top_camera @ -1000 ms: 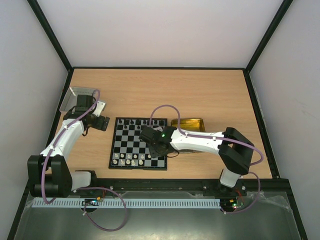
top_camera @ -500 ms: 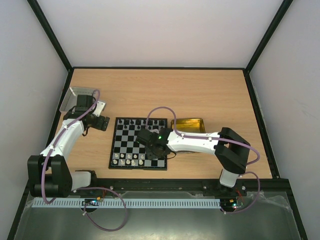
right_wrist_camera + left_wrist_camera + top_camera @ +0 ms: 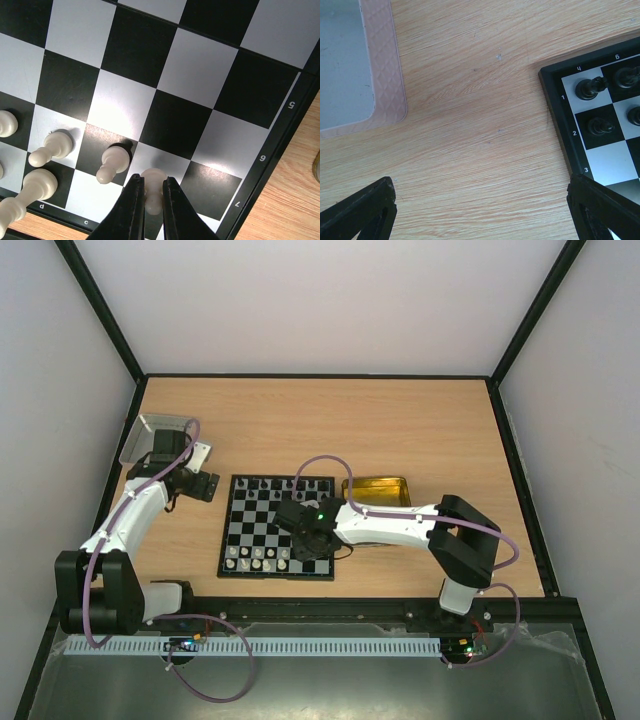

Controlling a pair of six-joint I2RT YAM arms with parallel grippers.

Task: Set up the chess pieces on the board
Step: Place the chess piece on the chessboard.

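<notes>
Pawn (image 3: 152, 194) between tips of right end effector (image 3: 151, 182).

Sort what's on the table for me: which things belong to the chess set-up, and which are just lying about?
In the job:
- board
- white pawn pinched in the right claw
- other white pieces on the near rows
- black pieces on the far rows

Lying about:
- gold tin tray, by the board's far right corner
- silver-grey tin lid, far left
</notes>
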